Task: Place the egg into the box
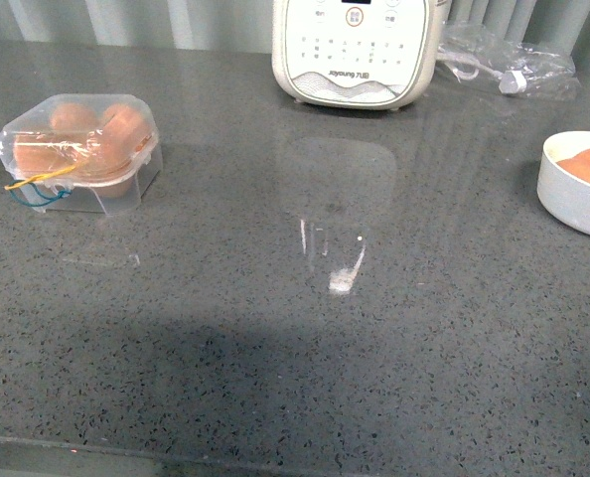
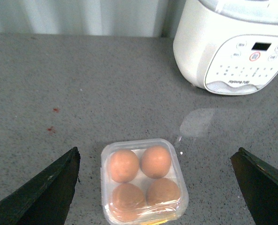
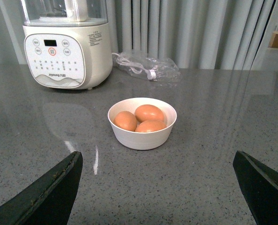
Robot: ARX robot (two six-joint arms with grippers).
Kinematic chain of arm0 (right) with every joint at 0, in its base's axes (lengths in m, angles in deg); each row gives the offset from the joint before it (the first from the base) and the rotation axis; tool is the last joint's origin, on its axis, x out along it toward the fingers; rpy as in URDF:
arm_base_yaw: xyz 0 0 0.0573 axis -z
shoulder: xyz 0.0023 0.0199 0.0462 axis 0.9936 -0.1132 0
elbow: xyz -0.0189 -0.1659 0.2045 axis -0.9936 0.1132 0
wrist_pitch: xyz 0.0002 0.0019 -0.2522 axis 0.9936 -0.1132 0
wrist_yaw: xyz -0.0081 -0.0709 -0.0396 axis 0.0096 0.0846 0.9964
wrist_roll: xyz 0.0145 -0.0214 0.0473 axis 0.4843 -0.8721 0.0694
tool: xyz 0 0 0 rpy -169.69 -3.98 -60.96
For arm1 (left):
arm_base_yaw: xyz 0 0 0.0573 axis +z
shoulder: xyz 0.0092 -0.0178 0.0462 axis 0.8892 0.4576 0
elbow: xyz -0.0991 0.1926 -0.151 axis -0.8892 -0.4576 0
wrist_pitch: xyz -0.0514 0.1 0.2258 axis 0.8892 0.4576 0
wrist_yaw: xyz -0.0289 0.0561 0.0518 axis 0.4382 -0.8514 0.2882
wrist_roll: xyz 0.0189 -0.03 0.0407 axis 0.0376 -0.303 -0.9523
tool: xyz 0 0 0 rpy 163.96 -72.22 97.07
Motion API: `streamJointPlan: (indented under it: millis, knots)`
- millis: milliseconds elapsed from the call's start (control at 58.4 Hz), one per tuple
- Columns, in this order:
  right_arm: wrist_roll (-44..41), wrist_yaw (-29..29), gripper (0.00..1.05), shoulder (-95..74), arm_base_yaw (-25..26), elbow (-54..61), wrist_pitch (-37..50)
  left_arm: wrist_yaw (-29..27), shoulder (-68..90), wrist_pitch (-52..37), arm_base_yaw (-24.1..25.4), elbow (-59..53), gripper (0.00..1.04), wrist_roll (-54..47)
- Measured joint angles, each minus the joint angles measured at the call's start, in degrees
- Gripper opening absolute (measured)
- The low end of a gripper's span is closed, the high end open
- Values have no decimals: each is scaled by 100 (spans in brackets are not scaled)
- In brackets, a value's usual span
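The clear plastic box sits at the left of the grey counter with its lid down and brown eggs in all its cells. In the left wrist view the box lies between the wide-open jaws of my left gripper, which is empty and apart from it. Three brown eggs lie in a round white bowl at the right of the counter; the bowl also shows in the front view. My right gripper is open and empty, short of the bowl. Neither arm shows in the front view.
A white Joyoung kitchen appliance stands at the back centre. A clear plastic bag with a cable lies at the back right. A small white smear marks the counter's middle. Grey curtains hang behind.
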State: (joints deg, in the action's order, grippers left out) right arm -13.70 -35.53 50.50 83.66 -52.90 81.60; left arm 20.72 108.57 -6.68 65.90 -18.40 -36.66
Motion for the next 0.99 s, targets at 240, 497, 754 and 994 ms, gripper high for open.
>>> streamJointPlan:
  millis: [240,497,754,994]
  knots:
    - [0,0,97,0,0,0,0,601,-1054,658,654,-385,98,-177]
    - [0,0,97,0,0,0,0,1368,-2243,1309,1469,-846,98,-411]
    - [0,2,97,0,0,0,-2,1683,-2651,1589,1976,-1283,98,-765]
    - [0,2,97,0,0,0,0,1526,-2944,1300,2116,-1631,94,-723]
